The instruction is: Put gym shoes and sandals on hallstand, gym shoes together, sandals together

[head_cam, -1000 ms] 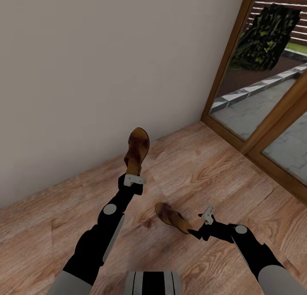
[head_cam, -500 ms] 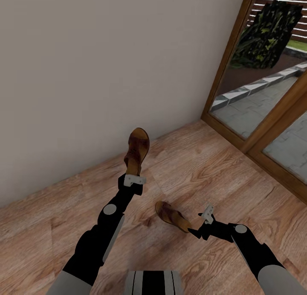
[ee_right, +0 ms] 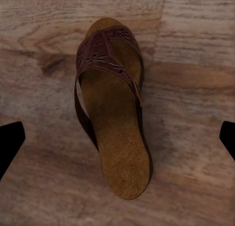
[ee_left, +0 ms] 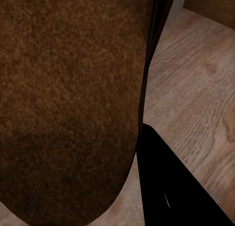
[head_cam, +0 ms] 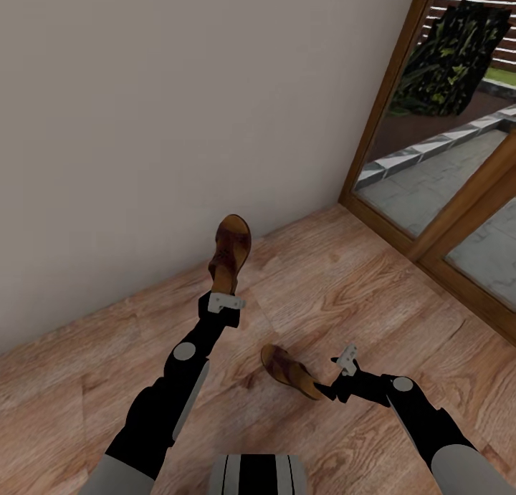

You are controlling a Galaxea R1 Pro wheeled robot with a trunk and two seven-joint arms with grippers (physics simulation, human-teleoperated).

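Sandals are both off the rack: left gripper [head_cam: 228, 292] clamps one sandal [head_cam: 231, 254] aloft. Right gripper [head_cam: 331, 382], spread wide, empty, hovers at the other [head_cam: 289, 371] on the floor [head_cam: 344, 287]. Everything remains unplaced.

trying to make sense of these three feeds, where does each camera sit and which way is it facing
Head view: on the robot's head, looking down at the corridor floor; both arms, left hand holding one sandal, right hand by the other sandal.
Left wrist view: near the left hand, looking along the held sandal's footbed; a dark finger shows.
Right wrist view: near the right hand, looking down at the floor sandal; dark fingertips at both edges.
Shared: each wrist view shares a sandal with the head view.
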